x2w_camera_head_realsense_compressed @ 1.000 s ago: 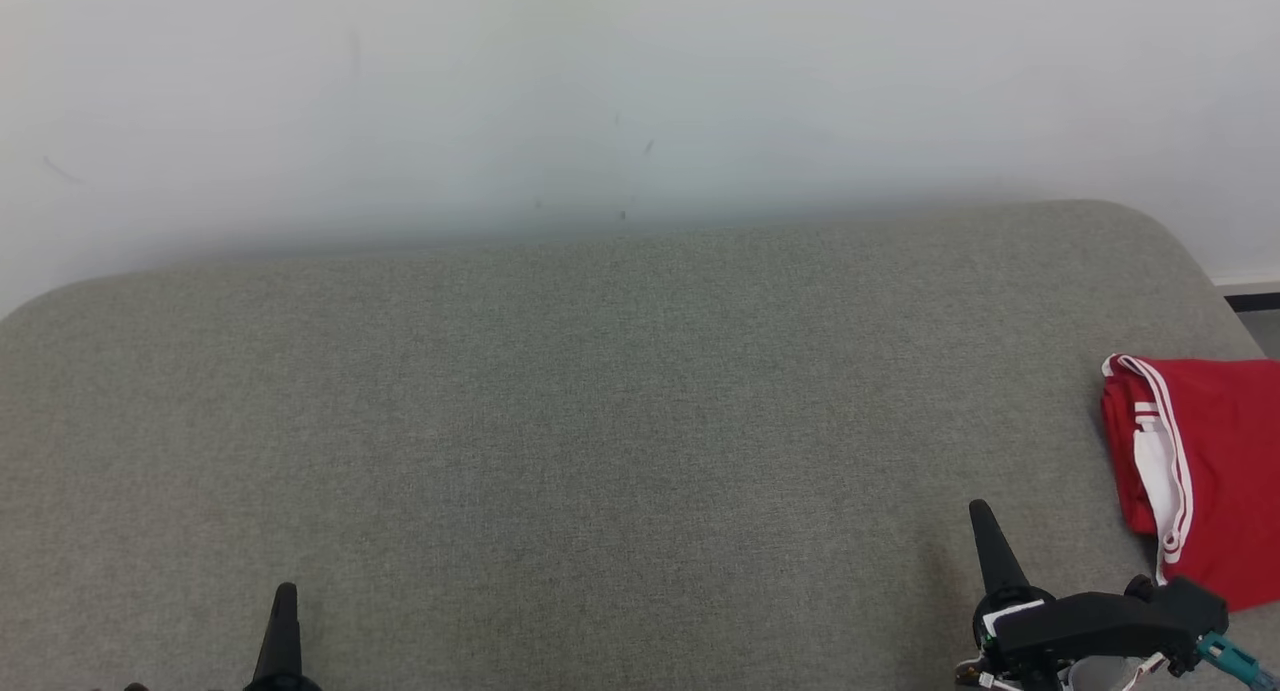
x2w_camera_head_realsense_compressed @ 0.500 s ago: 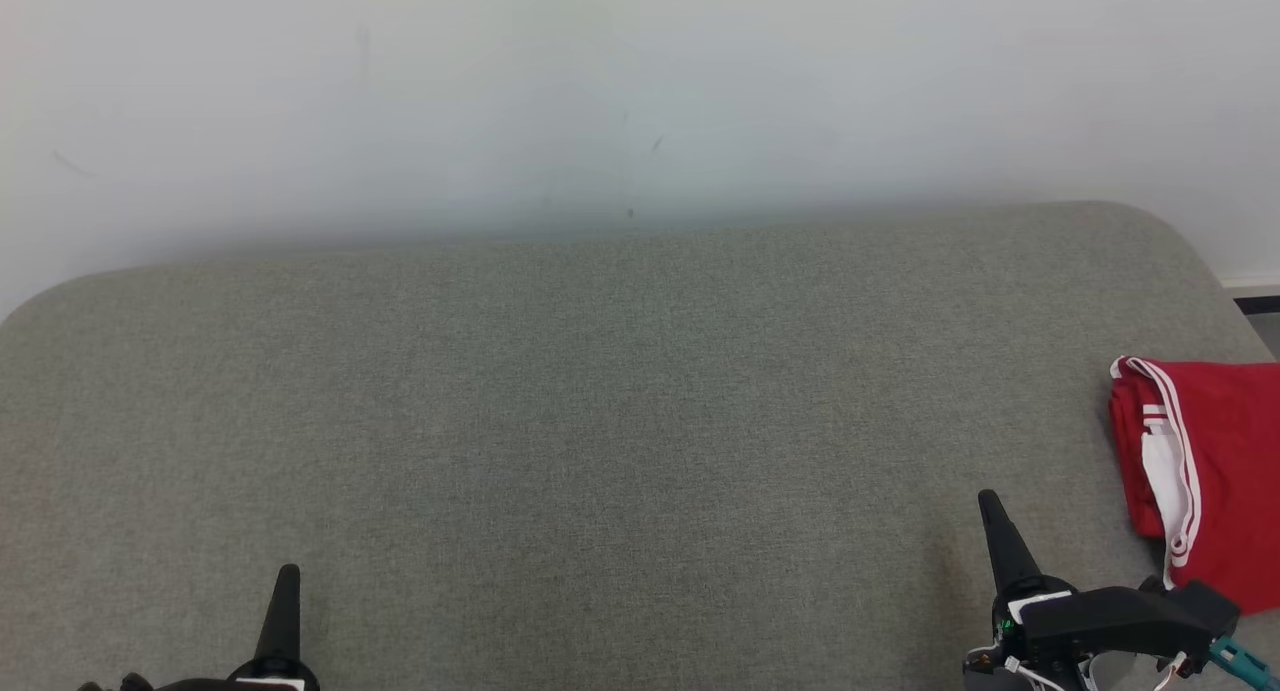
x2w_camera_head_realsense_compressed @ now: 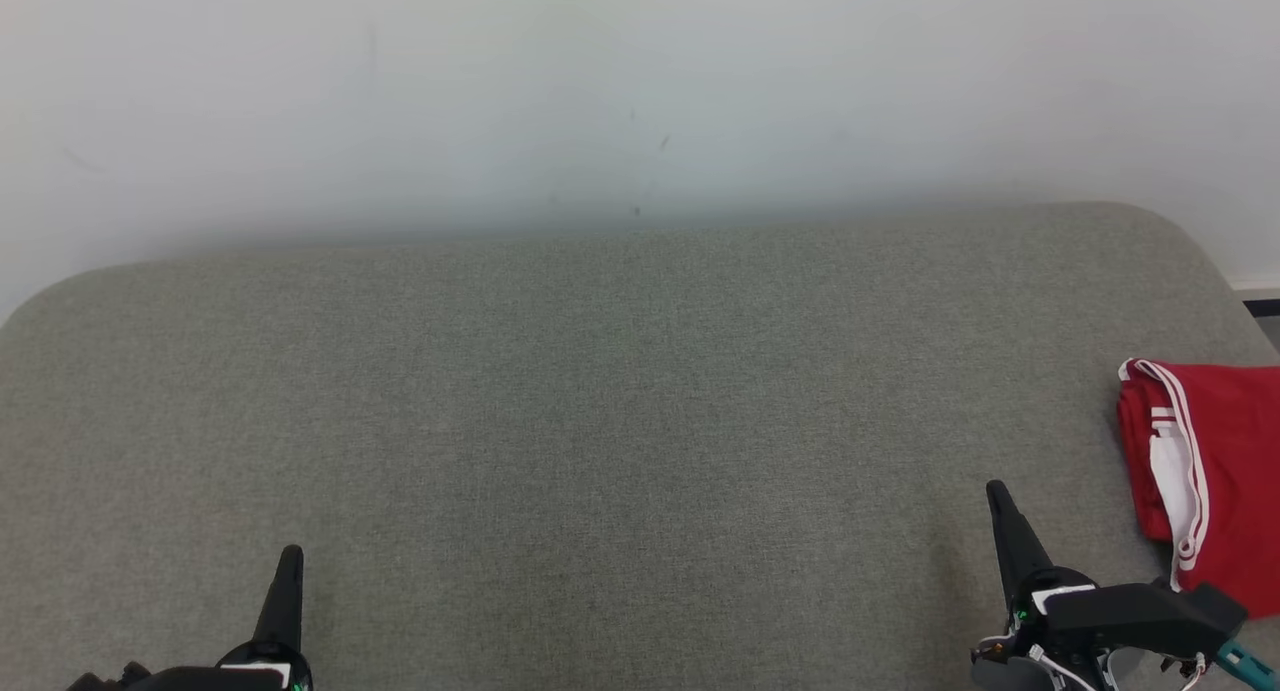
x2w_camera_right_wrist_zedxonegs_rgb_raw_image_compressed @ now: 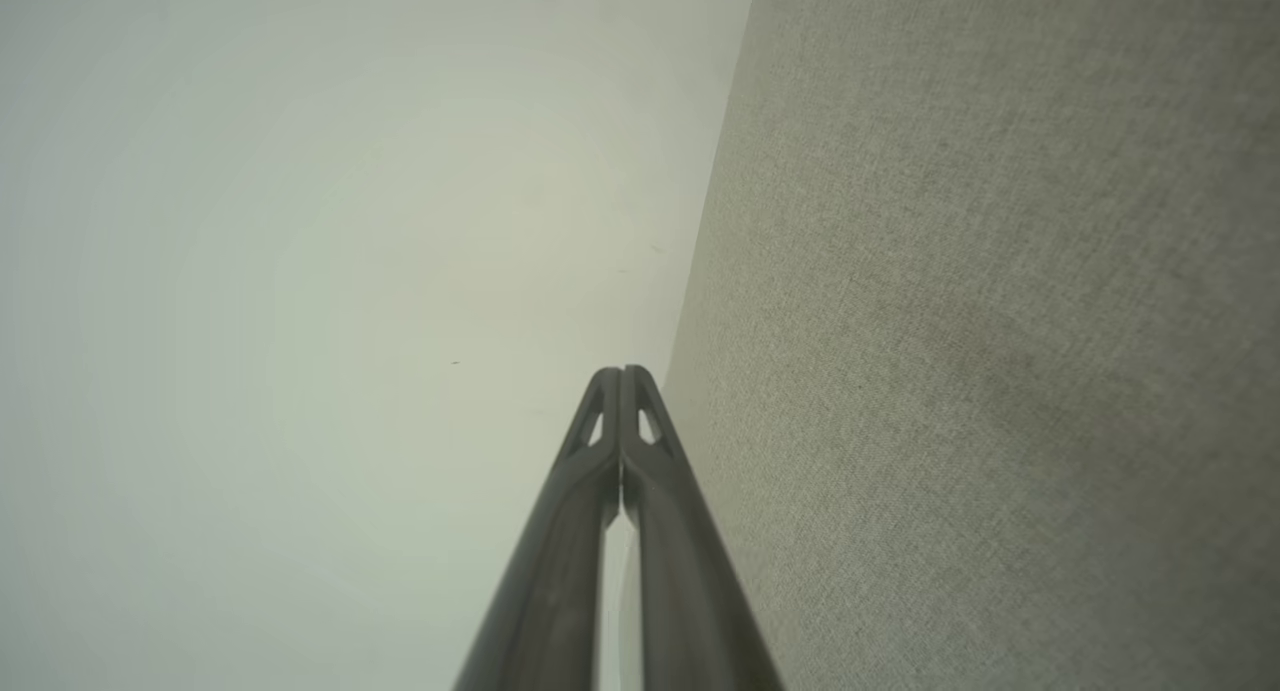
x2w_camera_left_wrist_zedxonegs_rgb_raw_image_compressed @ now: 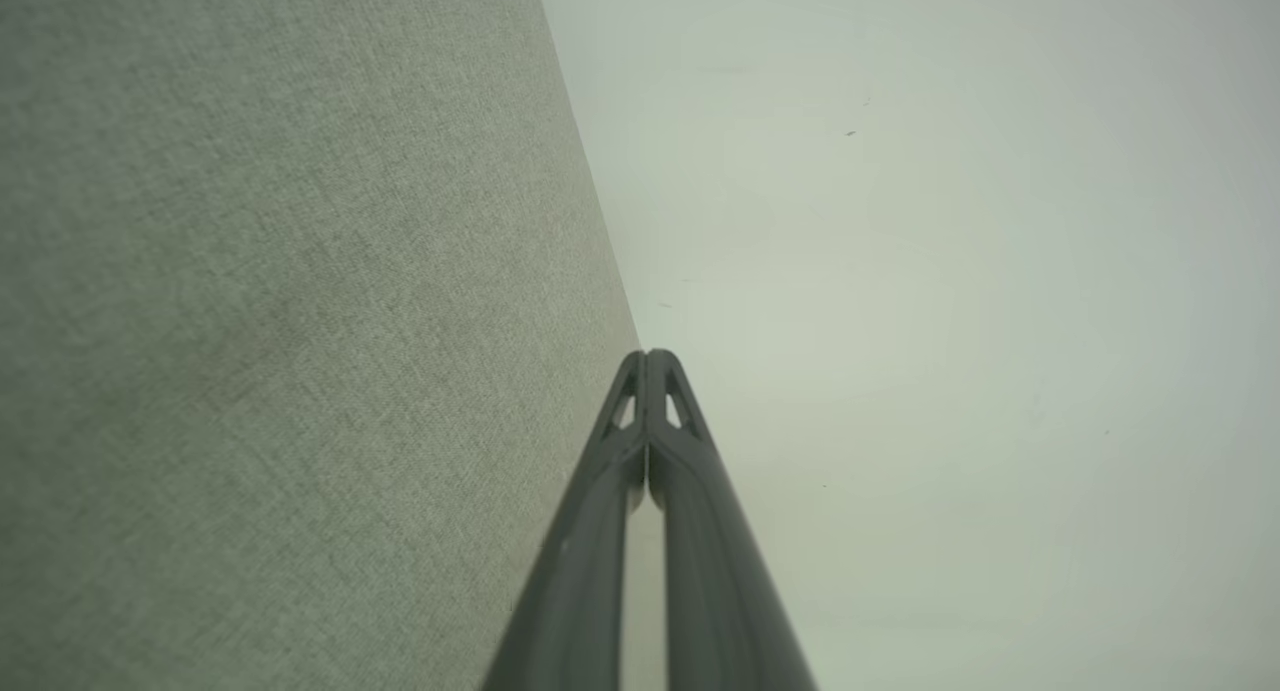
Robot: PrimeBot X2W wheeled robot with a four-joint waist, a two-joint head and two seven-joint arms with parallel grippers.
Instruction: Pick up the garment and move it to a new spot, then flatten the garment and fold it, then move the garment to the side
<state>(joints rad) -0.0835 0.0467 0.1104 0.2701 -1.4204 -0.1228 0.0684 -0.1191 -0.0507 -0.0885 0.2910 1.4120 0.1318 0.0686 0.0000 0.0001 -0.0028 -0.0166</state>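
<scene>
A: Where was the garment [x2w_camera_head_realsense_compressed: 1225, 471]?

B: Between three and four o'clock in the head view, lying on the right end of the bench [x2w_camera_head_realsense_compressed: 620, 421] and cut off by the picture's edge. It was red cloth, bunched into a few layers, with white trim [x2w_camera_head_realsense_compressed: 1175, 481] down its left side.

A: Was anything holding it?

B: No. The right pincer [x2w_camera_head_realsense_compressed: 997, 491] stood at five o'clock, near the garment but apart from it, off toward the cloth's eight o'clock with its tip pointing to twelve. Its dark wrist housing [x2w_camera_head_realsense_compressed: 1130, 616] crossed in front of the garment's lowest corner in that view. I couldn't tell whether they touched.

A: And its jaws?

B: Pressed together and empty. The right wrist view showed the two fingers [x2w_camera_right_wrist_zedxonegs_rgb_raw_image_compressed: 565, 531] meeting at the tips, with bench fabric at three o'clock and a pale wall [x2w_camera_right_wrist_zedxonegs_rgb_raw_image_compressed: 250, 271] at nine.

A: The other arm?

B: The left pincer [x2w_camera_head_realsense_compressed: 291, 556] was at seven o'clock, well apart from the garment. It also pointed to twelve and was closed on nothing — its own camera showed the tips touching, with fabric at nine o'clock and wall at three.

A: And around all that?

B: A grey-green woven cover lay across the whole bench, which had rounded far corners — the plain whitish wall stood behind it at twelve.
</scene>
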